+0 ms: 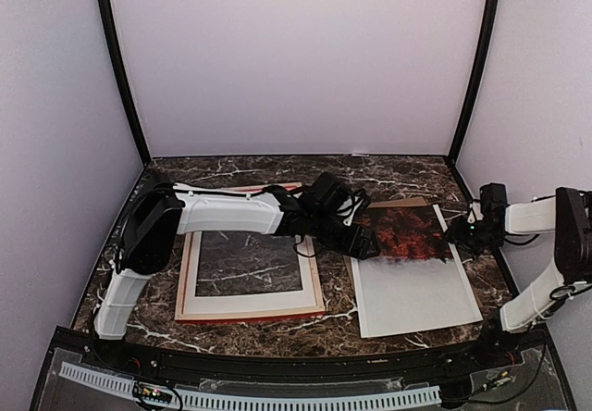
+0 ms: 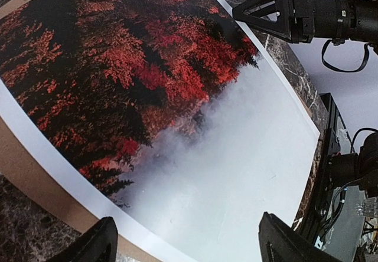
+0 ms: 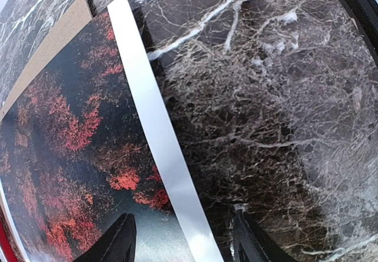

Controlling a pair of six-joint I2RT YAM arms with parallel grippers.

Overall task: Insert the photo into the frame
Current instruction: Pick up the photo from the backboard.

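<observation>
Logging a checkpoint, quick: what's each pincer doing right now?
Left pincer: open, empty, above the photo.
Right pincer: open, astride the photo's white edge, not gripping.

text: none I can read in any view | photo: picture only, I make out no writing on it | frame: I see no lettering | small board on my near rail: coloured specks, too small for me to read
</observation>
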